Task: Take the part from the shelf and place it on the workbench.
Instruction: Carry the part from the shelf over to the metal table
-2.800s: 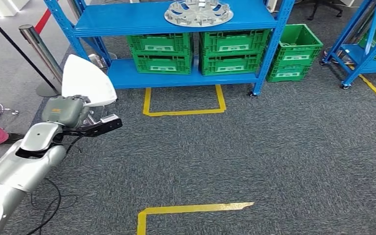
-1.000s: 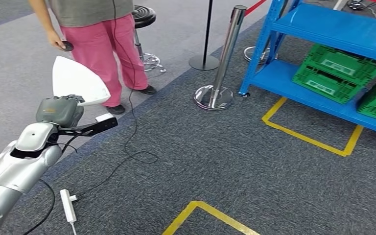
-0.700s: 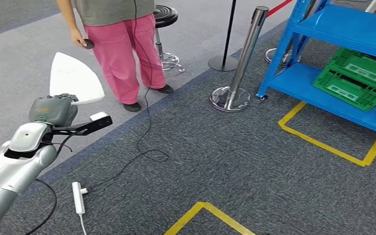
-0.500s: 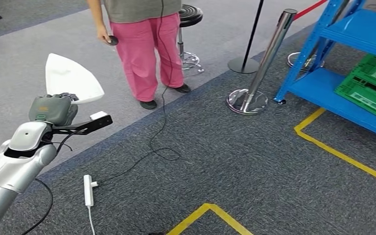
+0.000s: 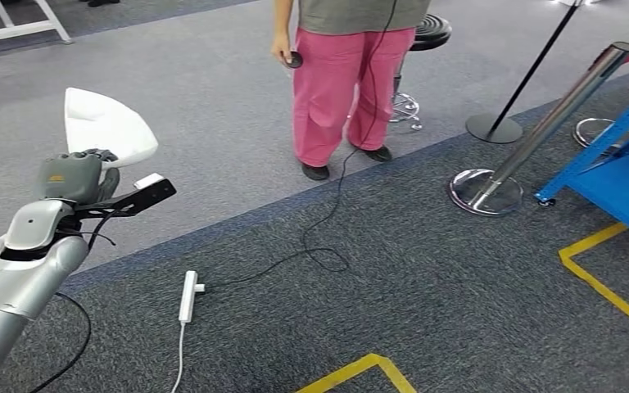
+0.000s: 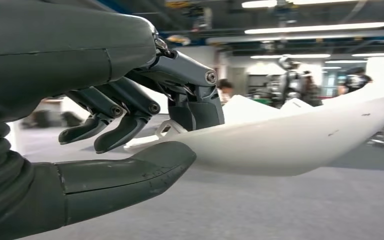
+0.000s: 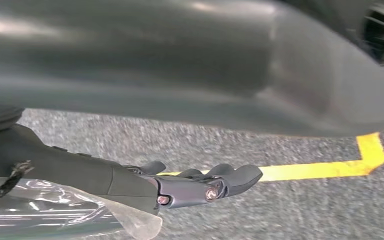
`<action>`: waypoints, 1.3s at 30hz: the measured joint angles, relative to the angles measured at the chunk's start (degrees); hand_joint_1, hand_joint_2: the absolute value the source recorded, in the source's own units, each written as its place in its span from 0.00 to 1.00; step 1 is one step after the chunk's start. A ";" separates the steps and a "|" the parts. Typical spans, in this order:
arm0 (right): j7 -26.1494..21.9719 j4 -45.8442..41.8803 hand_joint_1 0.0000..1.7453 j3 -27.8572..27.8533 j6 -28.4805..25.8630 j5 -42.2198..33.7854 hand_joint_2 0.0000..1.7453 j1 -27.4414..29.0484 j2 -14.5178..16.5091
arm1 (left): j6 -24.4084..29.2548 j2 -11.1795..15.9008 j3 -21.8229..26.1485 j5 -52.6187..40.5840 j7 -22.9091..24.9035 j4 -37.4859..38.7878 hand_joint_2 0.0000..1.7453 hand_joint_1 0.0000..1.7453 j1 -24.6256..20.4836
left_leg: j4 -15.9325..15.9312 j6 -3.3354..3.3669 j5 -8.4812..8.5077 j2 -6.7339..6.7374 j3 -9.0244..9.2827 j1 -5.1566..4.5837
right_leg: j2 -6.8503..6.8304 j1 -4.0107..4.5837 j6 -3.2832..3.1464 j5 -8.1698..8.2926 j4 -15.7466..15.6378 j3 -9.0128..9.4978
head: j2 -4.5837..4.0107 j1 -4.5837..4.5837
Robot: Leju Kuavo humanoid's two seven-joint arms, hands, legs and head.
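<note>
Left hand [image 5: 78, 176] fingers [image 6: 110, 122] hold the white part [image 5: 102, 123] by its near edge, its long axis pointing away; right hand [image 7: 190, 187] hangs over carpet, holding nothing.

The person [image 5: 352, 74] was cut off above the waist, the blue shelf [image 5: 622, 176] ran off the edge, and the left hand [image 5: 78, 176] hid the part's [image 5: 102, 127] near end.
</note>
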 joint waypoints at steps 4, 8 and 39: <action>0.52 0.44 0.00 0.24 -0.64 -0.04 0.00 -0.16 0.08 | 0.95 0.23 1.50 1.52 -0.55 -0.21 1.00 1.00 0.23 | 0.11 -1.05 0.32 -2.90 -0.57 0.18 | 4.13 -0.40 -0.36 3.45 -9.78 4.53 | 0.01 -0.08; 1.84 0.62 0.00 0.40 -1.12 -0.05 0.00 -0.33 0.57 | 1.16 1.13 2.71 2.12 -0.96 -0.46 1.00 1.00 1.06 | 2.04 -2.52 -0.99 -0.96 -1.74 0.27 | 1.44 -0.45 -1.32 3.81 -10.87 5.38 | 0.01 -0.35; 4.28 -2.20 0.00 3.85 -0.39 0.32 0.00 1.14 1.83 | 1.79 4.99 7.13 1.38 -2.29 -1.09 1.00 1.00 4.53 | 3.48 -2.58 -2.45 0.24 -1.95 0.13 | 1.07 -0.06 -1.67 3.47 -10.69 5.43 | 0.01 -0.36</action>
